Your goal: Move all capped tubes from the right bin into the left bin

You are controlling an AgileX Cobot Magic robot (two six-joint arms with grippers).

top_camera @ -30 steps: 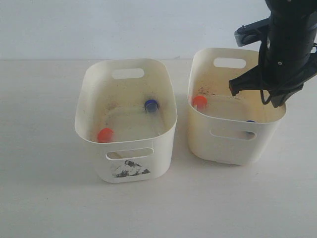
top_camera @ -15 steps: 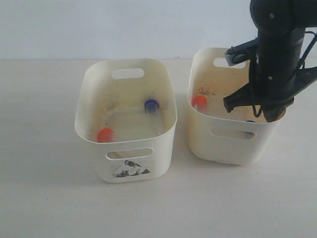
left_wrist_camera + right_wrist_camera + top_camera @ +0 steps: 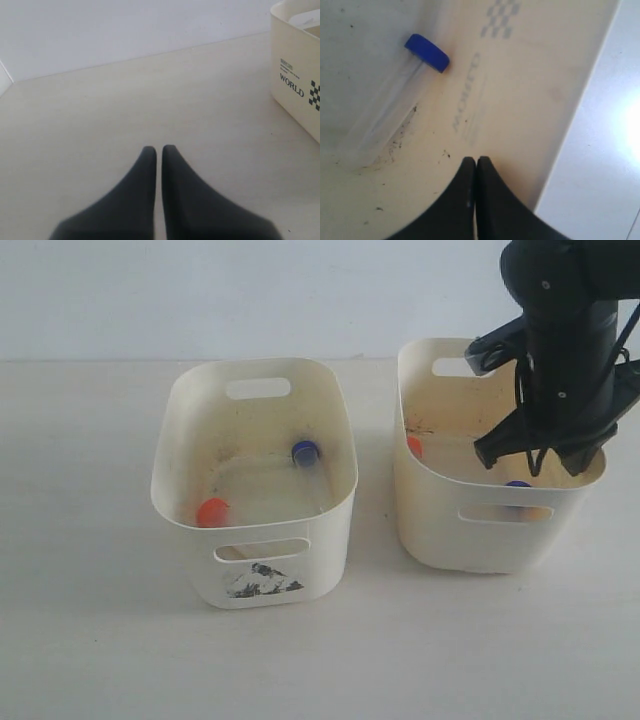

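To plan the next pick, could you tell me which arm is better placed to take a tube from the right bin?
Right. The right gripper, shut, hangs inside the right bin near the blue-capped tube; the left gripper is out over the table.

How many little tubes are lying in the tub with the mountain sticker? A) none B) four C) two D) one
C: the left bin holds just two, one orange-capped tube and one blue-capped tube.
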